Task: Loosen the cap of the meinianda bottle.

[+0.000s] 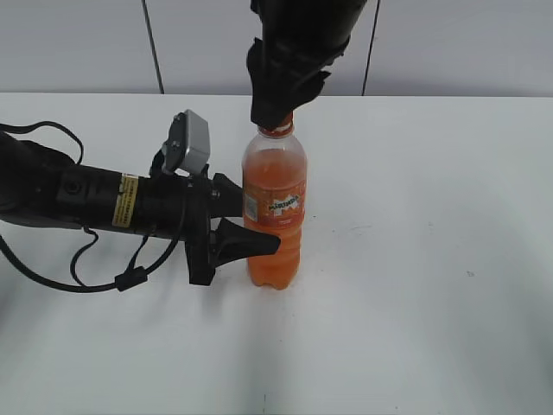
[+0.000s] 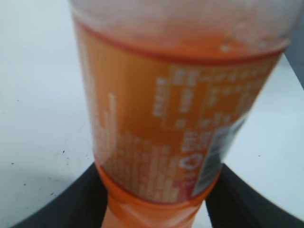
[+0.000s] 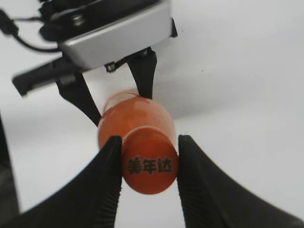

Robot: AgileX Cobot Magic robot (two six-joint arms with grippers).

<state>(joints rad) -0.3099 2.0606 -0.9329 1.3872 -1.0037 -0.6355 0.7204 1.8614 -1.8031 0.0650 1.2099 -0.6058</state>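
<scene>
Upright on white table, clear meinianda bottle [image 1: 275,207] of orange drink; orange cap [image 3: 149,166] on, dark print on top.

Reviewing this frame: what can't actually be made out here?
- Exterior view: the cap is hidden behind the right gripper.
- Left wrist view: the meinianda bottle fills the frame; its label print is blurred, top and base cut off.
- Right wrist view: the cap sits between the fingers, hiding its ribbed edge; whether it has turned cannot be told.
</scene>
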